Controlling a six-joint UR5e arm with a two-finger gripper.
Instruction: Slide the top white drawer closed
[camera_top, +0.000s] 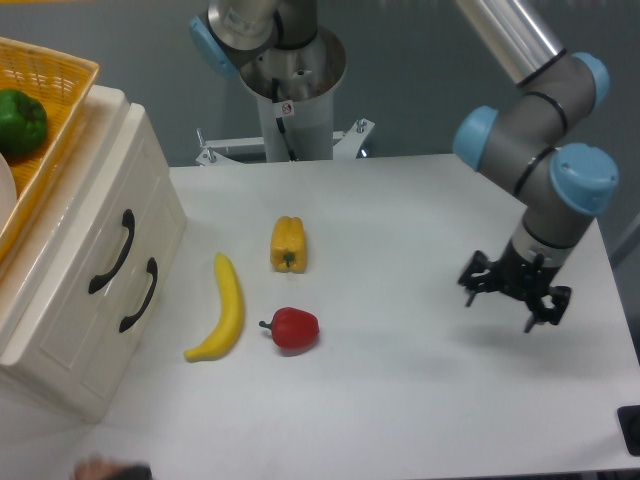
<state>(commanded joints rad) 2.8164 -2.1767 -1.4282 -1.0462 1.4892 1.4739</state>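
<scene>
Arm bent downward — gripper (514, 300) hanging empty, its fingers spread apart.
</scene>
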